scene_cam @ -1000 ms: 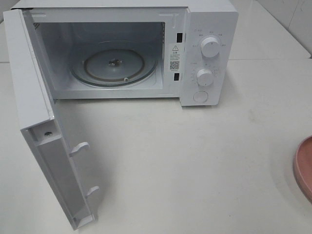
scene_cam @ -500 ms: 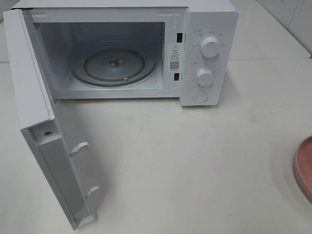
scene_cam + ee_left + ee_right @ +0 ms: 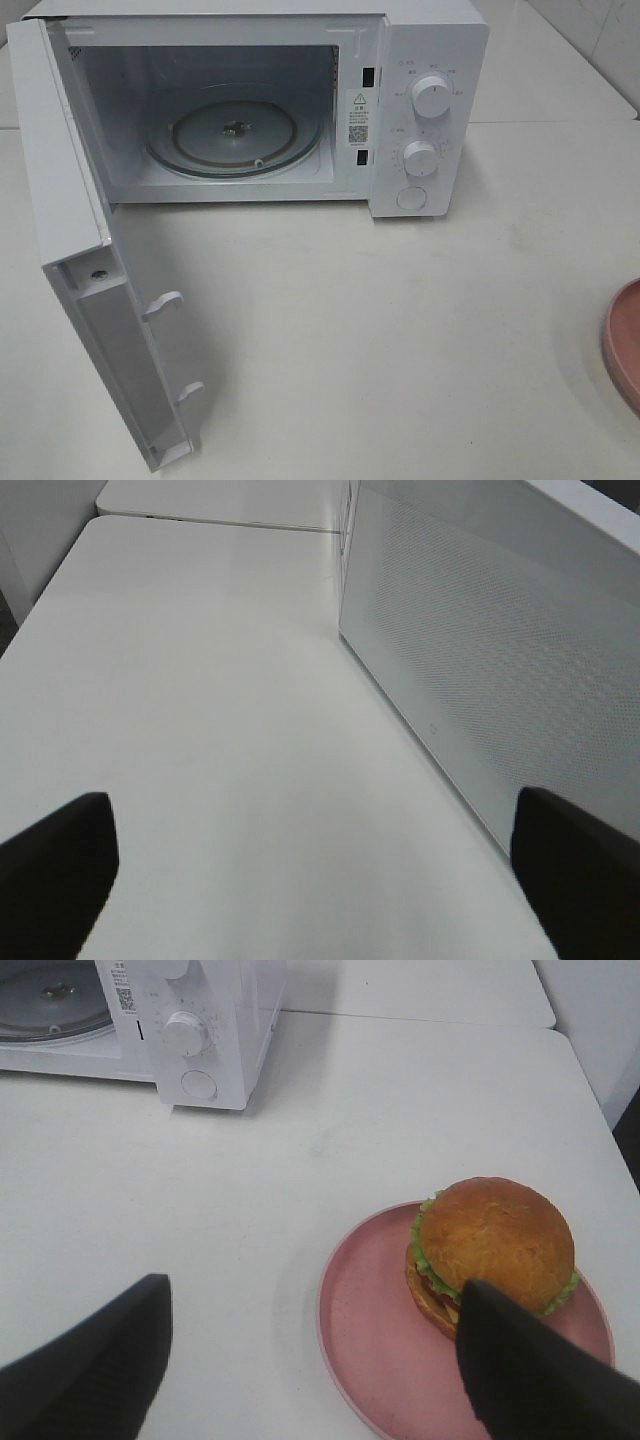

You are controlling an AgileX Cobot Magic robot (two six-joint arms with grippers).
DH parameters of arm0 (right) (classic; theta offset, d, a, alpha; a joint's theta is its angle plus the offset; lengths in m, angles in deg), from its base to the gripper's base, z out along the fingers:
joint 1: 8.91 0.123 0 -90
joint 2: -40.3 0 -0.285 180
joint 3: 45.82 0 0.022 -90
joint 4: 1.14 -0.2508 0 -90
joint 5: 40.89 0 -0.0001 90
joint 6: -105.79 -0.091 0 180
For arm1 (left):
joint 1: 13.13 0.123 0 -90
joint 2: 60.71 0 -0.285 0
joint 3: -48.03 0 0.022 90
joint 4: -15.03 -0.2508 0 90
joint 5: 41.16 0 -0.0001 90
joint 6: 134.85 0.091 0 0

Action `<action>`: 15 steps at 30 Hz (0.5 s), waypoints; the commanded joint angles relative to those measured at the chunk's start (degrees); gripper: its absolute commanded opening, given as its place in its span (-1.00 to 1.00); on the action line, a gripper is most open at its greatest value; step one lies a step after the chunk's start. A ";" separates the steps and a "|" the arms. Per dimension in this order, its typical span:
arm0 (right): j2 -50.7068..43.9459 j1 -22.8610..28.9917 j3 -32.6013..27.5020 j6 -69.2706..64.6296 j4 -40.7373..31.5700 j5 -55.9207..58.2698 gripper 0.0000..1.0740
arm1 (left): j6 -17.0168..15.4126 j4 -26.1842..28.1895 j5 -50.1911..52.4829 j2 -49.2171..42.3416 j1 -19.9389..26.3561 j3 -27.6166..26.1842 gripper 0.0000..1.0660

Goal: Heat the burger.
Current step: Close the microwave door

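At the far left of the scene we see the microwave door (image 3: 100,300) swung wide open toward the near side, its two latch hooks pointing right. In the left wrist view our left gripper (image 3: 310,865) hovers over bare white table (image 3: 400,330) just beside the door's dotted outer panel, its two dark fingers (image 3: 55,865) spread wide with nothing between them.

Behind the door stands the white microwave (image 3: 430,30) at the far side of the table. Its cavity is open and the glass turntable (image 3: 235,135) lies inside with nothing on it. To the right of the cavity we see the control panel with an upper knob (image 3: 431,97), a lower knob (image 3: 420,159) and a round button (image 3: 411,198) below them.

At the right edge of the high view only a sliver of the pink plate (image 3: 625,340) shows. The right wrist view gives us the burger (image 3: 492,1255) sitting on that plate, toward its right part, well apart from the microwave. Our right gripper (image 3: 310,1360) hangs above the plate's near left side, its fingers (image 3: 95,1360) set wide and holding nothing; one finger overlaps the burger's near edge in that view, and we cannot tell whether it touches.
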 commanded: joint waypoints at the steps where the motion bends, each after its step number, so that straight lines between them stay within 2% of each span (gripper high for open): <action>1: -1.55 -0.17 -0.17 0.74 -0.11 -0.17 0.42 | 0.00 0.46 0.52 -0.92 0.17 0.17 0.88; 15: -1.55 -0.17 -0.17 0.74 -0.11 -0.17 0.42 | 0.00 0.46 0.52 -0.92 0.17 0.17 0.88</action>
